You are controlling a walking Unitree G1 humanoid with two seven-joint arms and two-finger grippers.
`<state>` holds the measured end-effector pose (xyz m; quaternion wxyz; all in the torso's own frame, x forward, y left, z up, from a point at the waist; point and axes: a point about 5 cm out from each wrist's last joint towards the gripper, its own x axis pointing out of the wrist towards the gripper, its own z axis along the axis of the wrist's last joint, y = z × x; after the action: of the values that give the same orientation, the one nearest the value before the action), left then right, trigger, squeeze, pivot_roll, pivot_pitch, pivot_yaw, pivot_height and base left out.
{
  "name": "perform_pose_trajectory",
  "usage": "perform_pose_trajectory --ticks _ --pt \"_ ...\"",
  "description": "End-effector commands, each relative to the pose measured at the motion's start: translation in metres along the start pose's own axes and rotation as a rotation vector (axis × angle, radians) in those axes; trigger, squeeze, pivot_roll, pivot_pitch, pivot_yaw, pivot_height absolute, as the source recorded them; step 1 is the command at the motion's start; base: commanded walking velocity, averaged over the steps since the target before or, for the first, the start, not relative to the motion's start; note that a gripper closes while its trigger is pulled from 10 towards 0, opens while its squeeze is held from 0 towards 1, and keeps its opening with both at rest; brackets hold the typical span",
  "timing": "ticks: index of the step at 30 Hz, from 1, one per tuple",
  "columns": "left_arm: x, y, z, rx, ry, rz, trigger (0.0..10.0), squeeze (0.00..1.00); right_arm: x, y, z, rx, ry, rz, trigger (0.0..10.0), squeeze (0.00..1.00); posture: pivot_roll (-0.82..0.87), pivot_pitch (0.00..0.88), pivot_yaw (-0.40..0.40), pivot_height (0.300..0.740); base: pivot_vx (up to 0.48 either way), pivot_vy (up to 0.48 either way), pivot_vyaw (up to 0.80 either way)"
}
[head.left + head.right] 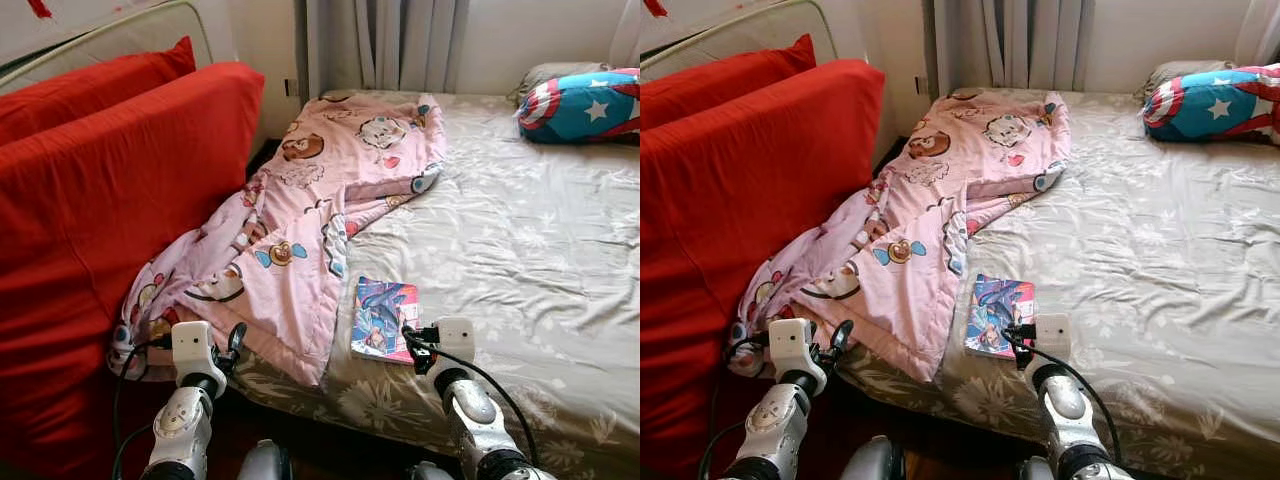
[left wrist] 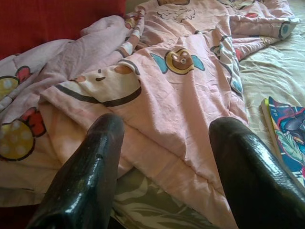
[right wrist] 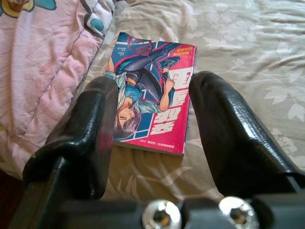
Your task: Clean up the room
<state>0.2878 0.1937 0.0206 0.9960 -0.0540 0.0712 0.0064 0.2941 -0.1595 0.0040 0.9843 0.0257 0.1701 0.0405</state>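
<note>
Bedroom scene: a bed point(image 1: 520, 250) with a grey floral sheet takes up most of the frame, with grey curtains point(image 1: 385, 45) along the top center against the wall. On the left side of the frame there are two big red cushions point(image 1: 110, 190) stacked up, one behind the other.

Count of stuff on the bed: one pink cartoon-print blanket point(image 1: 300, 220), rumpled and running from the top center down to the lower left, hanging a bit over the near edge. One comic book point(image 1: 384, 318) lying flat on the sheet at lower center, just beside the blanket's right edge, cover up. One star-and-stripe pillow point(image 1: 580, 105) in the upper right corner, with a grey pillow point(image 1: 545, 75) peeking out behind it.

Now the claws. The left gripper point(image 2: 164, 157) sits at the lower left, near the bottom hem of the blanket; its two black fingers point(image 2: 90, 176) are spread wide and hold nothing, with the pink fabric showing between them. The right gripper point(image 3: 152, 138) is at the lower center-right, just short of the comic. Its fingers point(image 3: 228, 138) are also spread wide apart, framing the book in the wrist view, not pinching anything. The tips don't touch the sheet.
</note>
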Motion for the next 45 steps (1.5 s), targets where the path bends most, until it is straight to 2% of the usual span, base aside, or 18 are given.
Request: perform_pose_trajectory --ticks 1,22,29,39,45 --pt "0.000 0.004 0.001 0.011 0.007 0.006 10.0 0.00 -0.001 0.001 -0.001 0.010 -0.002 0.008 10.0 0.00 -0.04 0.044 0.070 0.593 0.000 0.000 0.00" --pt "0.001 0.004 0.001 0.004 0.008 0.010 10.0 0.00 -0.002 0.002 -0.005 -0.013 0.016 0.036 10.0 0.00 -0.03 0.046 0.073 0.593 0.000 0.000 0.00" --pt "0.001 0.004 0.002 0.002 0.006 0.010 10.0 0.00 -0.008 -0.004 -0.016 0.004 0.068 0.028 10.0 0.00 -0.03 0.048 0.072 0.593 0.000 0.000 0.80" --pt "0.001 0.005 0.004 0.003 -0.003 0.011 10.0 0.00 -0.009 -0.007 -0.020 0.005 0.108 0.019 10.0 0.00 -0.03 0.065 0.075 0.593 0.273 0.000 0.19" --pt "0.000 0.006 0.004 0.006 -0.008 0.015 10.0 0.00 -0.005 -0.006 -0.016 0.004 0.102 0.023 10.0 0.00 -0.02 0.084 0.079 0.593 0.301 0.000 0.00"
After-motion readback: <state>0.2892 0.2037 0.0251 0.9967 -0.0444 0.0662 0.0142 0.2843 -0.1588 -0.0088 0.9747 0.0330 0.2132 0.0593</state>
